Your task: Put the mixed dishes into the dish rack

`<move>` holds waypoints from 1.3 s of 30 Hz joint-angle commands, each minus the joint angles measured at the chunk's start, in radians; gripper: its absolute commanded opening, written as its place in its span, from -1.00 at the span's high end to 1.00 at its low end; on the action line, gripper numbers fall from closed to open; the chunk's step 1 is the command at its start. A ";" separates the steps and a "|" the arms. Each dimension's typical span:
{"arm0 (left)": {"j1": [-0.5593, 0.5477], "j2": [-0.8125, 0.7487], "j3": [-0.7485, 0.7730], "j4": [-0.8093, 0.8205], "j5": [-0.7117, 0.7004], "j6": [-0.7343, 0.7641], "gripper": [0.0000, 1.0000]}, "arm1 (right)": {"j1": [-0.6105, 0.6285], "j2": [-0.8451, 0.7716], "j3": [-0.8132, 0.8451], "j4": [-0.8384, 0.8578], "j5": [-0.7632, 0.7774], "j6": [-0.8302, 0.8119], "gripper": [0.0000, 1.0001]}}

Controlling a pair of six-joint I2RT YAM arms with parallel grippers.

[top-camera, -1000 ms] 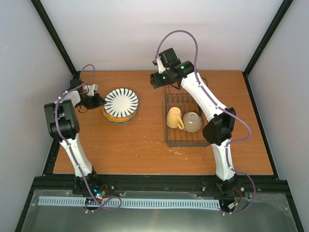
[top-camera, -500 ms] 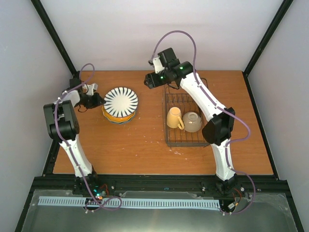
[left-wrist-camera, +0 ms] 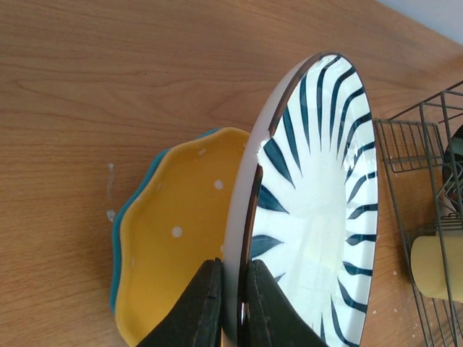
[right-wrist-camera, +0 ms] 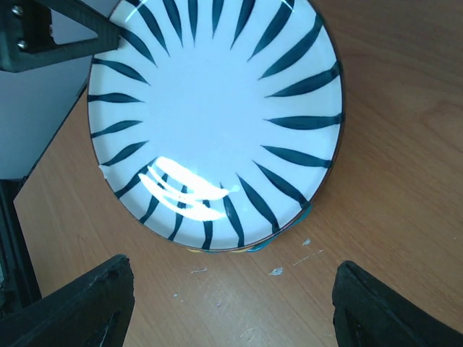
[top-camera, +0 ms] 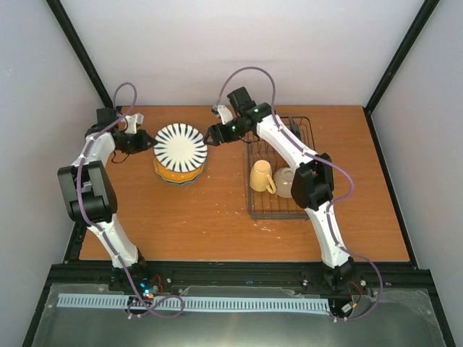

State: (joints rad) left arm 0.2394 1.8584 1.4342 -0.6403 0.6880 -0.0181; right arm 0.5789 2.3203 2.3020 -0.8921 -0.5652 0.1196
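Left gripper (left-wrist-camera: 231, 293) clamped on the 9 o'clock rim of the striped plate (top-camera: 181, 146), one finger above, one below. Right gripper (right-wrist-camera: 233, 296) has its jaws wide apart and empty, hovering off the plate's 2 o'clock edge.

Count: one striped plate (white, dark radiating stripes, dark rim), tilted over one dotted yellow plate (left-wrist-camera: 170, 253) and one blue plate (left-wrist-camera: 116, 246). One yellow mug (top-camera: 260, 176) and one cream bowl (top-camera: 286, 182) sit in the single dish rack (top-camera: 271, 206).

Both arms reach inward, elbows bent.

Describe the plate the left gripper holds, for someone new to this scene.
Left of the wire dish rack on the table is a stack of plates. The top plate, rim pinched in the left gripper, is white with dark radiating stripes; the plates beneath are dotted yellow and teal.
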 commanded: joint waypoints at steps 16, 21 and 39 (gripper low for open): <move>-0.004 -0.065 -0.029 0.064 0.232 -0.001 0.99 | 0.013 0.098 -0.016 0.048 -0.088 0.036 -0.50; -0.005 -0.081 -0.014 0.083 0.302 -0.022 0.99 | 0.013 0.119 -0.012 0.061 -0.109 0.045 -0.51; -0.005 -0.113 -0.011 0.221 0.457 -0.173 0.99 | 0.046 0.134 0.021 0.378 -0.513 0.291 0.94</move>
State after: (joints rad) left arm 0.2508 1.7996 1.3956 -0.5037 0.9688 -0.1089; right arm 0.5766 2.4561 2.2898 -0.6533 -0.9543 0.3431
